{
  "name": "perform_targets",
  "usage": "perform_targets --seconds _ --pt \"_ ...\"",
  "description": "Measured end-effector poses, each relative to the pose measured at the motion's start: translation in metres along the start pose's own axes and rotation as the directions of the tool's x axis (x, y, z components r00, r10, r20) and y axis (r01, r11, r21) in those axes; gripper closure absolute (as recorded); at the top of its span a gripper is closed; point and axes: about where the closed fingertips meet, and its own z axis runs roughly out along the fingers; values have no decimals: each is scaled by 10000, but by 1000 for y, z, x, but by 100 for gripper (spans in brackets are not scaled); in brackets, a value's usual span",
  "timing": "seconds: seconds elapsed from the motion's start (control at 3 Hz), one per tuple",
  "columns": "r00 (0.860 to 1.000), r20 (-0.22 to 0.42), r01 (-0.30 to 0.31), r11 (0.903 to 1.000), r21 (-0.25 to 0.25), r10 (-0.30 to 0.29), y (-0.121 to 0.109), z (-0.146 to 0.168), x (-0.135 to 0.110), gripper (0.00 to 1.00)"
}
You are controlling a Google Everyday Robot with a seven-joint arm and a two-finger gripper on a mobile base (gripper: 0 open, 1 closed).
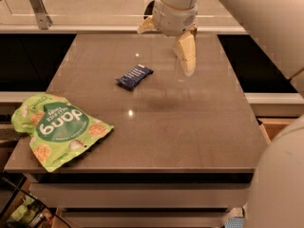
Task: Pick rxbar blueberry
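Note:
The rxbar blueberry (134,76), a small flat bar in a dark navy wrapper with white lettering, lies at an angle on the grey-brown table (190,122), left of the table's middle and towards the back. My gripper (164,51) hangs above the back of the table, up and to the right of the bar and apart from it. It is open and empty, with its cream fingers (186,53) spread wide.
A large green snack bag (57,127) lies flat at the table's front left corner, partly over the edge. My white arm fills the right side of the view. A metal rail post (38,6) stands behind the table at the back left.

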Motion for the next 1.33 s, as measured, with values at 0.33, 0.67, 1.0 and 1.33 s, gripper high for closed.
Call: perform_targets --seconds 0.33,0.67,1.0,1.33 --pt "9996 35 269 9993 -245 -268 -13 22 5 0" --pt "9983 153 562 9976 -403 -556 -22 42 7 0" --pt "9951 311 962 9929 -705 -942 -31 63 3 0" --pt "9890 436 1452 9840 -1038 -1413 -42 82 -5 0"
